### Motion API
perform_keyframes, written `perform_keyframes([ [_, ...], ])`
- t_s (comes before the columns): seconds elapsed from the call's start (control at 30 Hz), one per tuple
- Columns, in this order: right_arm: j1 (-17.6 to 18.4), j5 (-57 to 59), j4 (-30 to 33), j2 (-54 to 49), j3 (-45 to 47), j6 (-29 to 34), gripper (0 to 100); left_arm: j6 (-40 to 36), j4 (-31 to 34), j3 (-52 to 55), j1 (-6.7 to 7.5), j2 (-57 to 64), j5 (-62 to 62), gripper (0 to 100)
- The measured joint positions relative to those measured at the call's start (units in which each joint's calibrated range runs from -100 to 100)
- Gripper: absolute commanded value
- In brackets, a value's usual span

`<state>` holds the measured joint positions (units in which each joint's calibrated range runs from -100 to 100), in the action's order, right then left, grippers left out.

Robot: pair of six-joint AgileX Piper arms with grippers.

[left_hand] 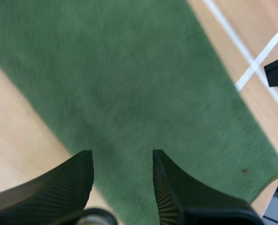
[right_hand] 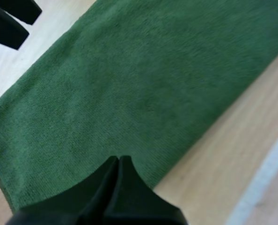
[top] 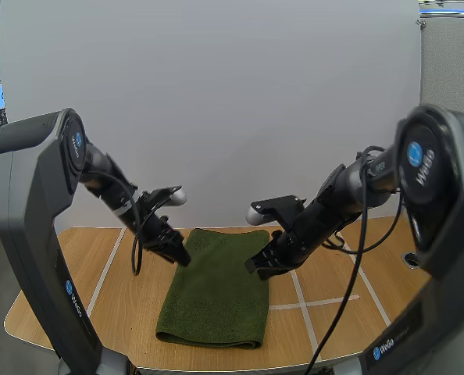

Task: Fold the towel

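A folded dark-green terry towel [top: 214,289] lay on the wooden desk [top: 115,305]; left gripper [left_hand: 122,157] gaped empty above it, right gripper [right_hand: 119,161] seemingly closed, empty.

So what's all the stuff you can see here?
towel: one, green, flat on the table, between the two grippers
table: one, light wood, under everything
lines: several, white, across the table on both sides of the towel
left gripper: one, black, open, at the towel's left edge
right gripper: one, black, shut, at the towel's right edge
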<state>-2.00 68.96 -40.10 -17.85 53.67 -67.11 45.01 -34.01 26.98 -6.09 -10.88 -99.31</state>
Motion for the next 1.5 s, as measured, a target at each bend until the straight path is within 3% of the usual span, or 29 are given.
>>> perform_keyframes([
  [0.1, 0.00, 1.13, -2.38, 2.94, 0.00, -1.90, 0, 1.64, 0.13, 3.81, -0.76, 0.00, 3.74, 64],
  [0.37, 0.00, 6.62, -2.62, 11.19, 0.00, -3.07, 0, 6.07, 0.01, 11.82, -0.76, 0.00, 6.93, 64],
  [0.73, 0.00, 20.19, -1.19, 10.24, 2.33, -3.98, 0, 7.87, 1.63, 16.25, -1.08, 0.00, 1.98, 55],
  [1.07, 0.00, 15.57, 2.78, 9.81, 5.43, -4.59, 0, 8.22, 3.60, 19.54, -1.14, 0.00, 2.81, 54],
  [1.23, 0.00, 13.13, 3.51, 9.81, 5.59, -4.59, 0, 8.22, 3.60, 20.28, -1.14, 0.10, 4.20, 45],
  [1.5, 0.00, 11.82, 3.72, 9.81, 6.59, -4.98, 0, 8.33, 2.69, 21.89, -1.16, 0.87, 7.88, 45],
])
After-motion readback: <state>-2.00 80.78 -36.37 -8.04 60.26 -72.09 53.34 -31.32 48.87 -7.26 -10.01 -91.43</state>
